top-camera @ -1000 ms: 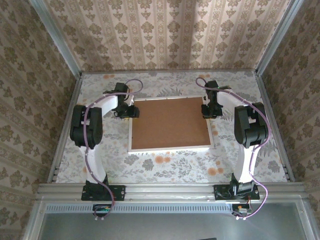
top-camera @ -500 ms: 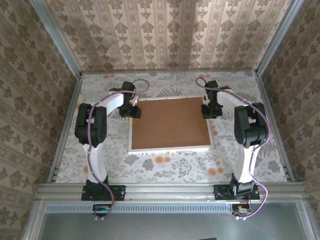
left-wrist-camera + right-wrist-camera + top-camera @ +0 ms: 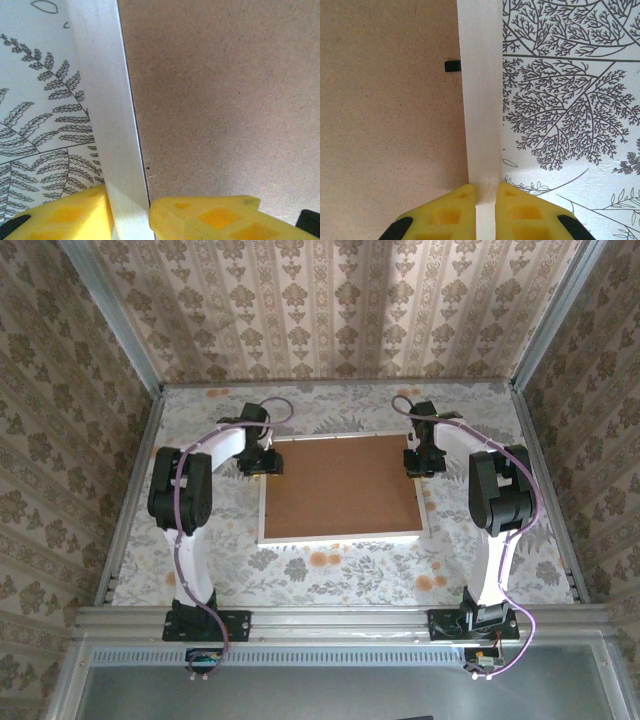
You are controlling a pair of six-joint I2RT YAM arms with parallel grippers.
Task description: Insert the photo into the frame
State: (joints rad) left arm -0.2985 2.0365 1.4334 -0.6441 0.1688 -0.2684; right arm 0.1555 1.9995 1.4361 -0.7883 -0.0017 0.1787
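Left arm shifted toward frame (image 3: 110, 125) corner; left fingers (image 3: 65, 215), half spread, straddle its rim; right fingers (image 3: 445, 215) pinch opposite rim; desk (image 3: 330, 570) around lies open.

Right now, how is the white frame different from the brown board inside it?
The frame is white and a thin rim; the board is brown and fills the middle. The frame looks smooth; the board looks speckled and rough. The frame's rim sits between the fingers of the left gripper and right gripper; the board does not. Both are rectangles.
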